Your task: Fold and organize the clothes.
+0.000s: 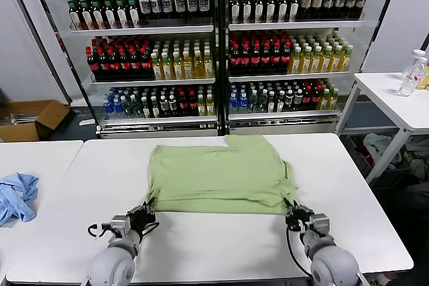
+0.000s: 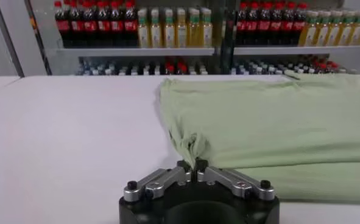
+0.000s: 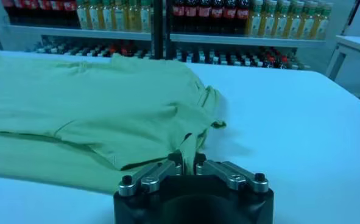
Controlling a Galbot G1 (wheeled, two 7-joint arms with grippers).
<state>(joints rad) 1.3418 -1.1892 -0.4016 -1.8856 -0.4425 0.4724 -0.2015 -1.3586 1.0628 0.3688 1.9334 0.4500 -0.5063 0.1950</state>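
Your left gripper (image 1: 146, 211) and right gripper (image 1: 292, 213) pinch the shirt (image 1: 218, 173) — each clamped on a near corner. It lies folded on the table (image 1: 348, 185).

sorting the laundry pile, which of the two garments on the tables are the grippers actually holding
The light green shirt on the middle table. The left gripper and right gripper each pinch a near corner; the light blue garment lies untouched on the table to the left.

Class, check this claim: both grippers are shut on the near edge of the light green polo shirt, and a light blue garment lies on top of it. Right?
Not quite. The left gripper and right gripper do pinch the light green polo shirt at its near edge, but the light blue garment lies apart on the neighbouring table at the robot's left, as the head view shows.
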